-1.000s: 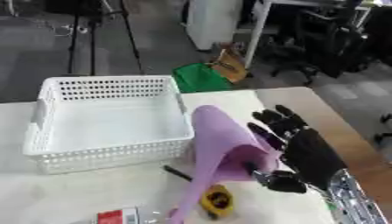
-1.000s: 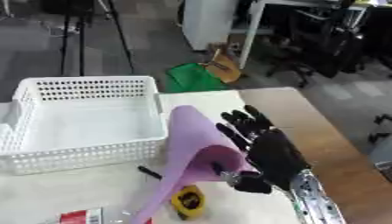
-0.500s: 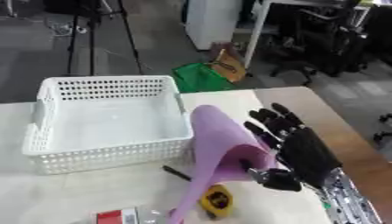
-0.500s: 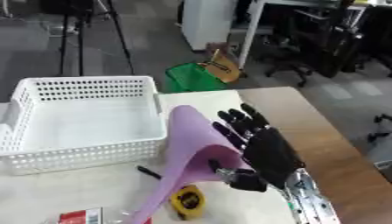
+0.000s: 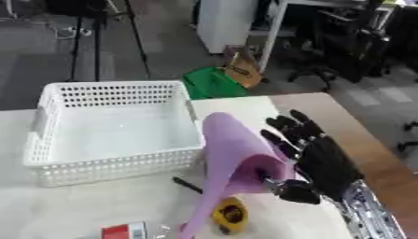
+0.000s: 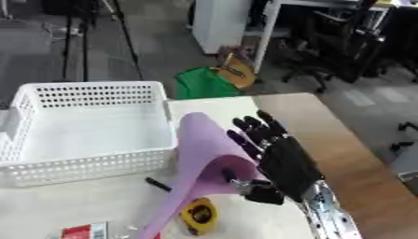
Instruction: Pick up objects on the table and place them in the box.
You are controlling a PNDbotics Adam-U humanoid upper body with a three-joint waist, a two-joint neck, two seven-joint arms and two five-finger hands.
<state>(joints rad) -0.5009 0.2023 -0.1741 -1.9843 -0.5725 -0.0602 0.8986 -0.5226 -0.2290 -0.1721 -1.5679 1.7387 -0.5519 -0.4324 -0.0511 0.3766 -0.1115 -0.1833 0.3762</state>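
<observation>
In the left eye view the right hand (image 5: 325, 163) is open around a curled purple sheet (image 5: 233, 163) at its nine o'clock, fingers extended behind it, thumb inside; the right eye view shows the white basket (image 6: 49, 167) at ten o'clock.

floor: grey floor (image 5: 57, 65) is filling the upper left of the frame
tripod: dark tripod legs (image 5: 135, 37) are standing at upper left
cabinet: white cabinet (image 5: 225, 23) is standing at top centre
chairs: black office chairs (image 6: 359, 46) are crowding the upper right
bag: green bag (image 5: 211, 84) is lying beyond the table's far edge
</observation>
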